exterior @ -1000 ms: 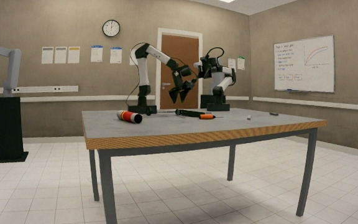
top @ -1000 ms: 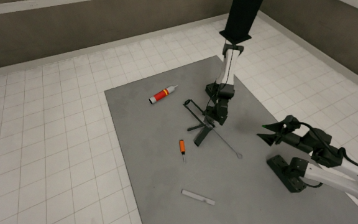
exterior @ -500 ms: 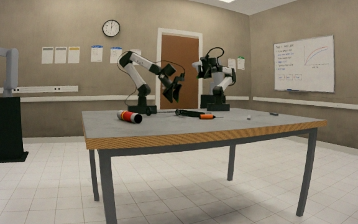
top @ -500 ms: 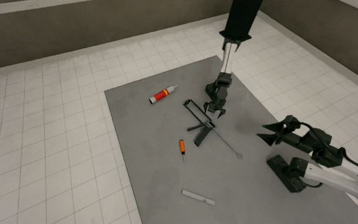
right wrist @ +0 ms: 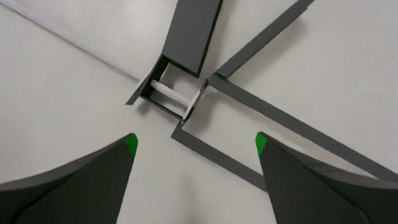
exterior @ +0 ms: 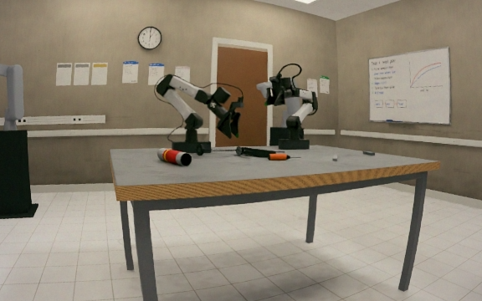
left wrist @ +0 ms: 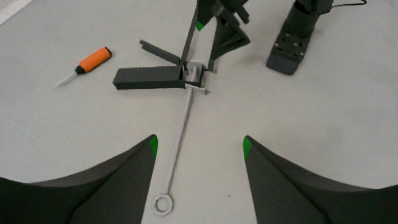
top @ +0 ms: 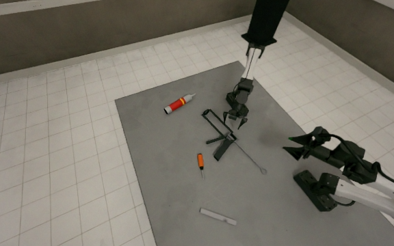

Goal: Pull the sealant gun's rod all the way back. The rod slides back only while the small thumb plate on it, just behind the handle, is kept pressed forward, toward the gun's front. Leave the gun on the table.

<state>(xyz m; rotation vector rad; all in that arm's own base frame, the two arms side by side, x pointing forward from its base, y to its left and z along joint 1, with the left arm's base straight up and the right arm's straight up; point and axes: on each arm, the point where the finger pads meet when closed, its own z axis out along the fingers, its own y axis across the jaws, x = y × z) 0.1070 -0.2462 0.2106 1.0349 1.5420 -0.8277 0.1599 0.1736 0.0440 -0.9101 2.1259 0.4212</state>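
Grey rod (top: 250, 158) (exterior: 222, 150) (left wrist: 177, 142) (right wrist: 90, 47) looks fully back; sealant gun (top: 224, 149) (exterior: 258, 152) (left wrist: 150, 77) (right wrist: 187, 37) lies mid-tabletop (top: 169, 150) (exterior: 141, 176). Right fingers (top: 232, 123) (exterior: 233, 135) wide open above it, left fingers (top: 286, 143) partly open; both empty. We're likely at release: check rod travel, then back off without nudging anything.

White links (top: 354, 199) (exterior: 181, 104) on both arms, dotted with small dark screw holes; black joint housings (top: 359, 167) (exterior: 219, 95) between. Thin black cable (top: 393, 179) (exterior: 291, 67) looped along each. Dark, wedge-shaped jaws, tapering to points, with bright green tip patches (left wrist: 154, 145) (right wrist: 131, 144). Blocky black bases (top: 327, 206) (exterior: 293, 145), pitted with round holes.
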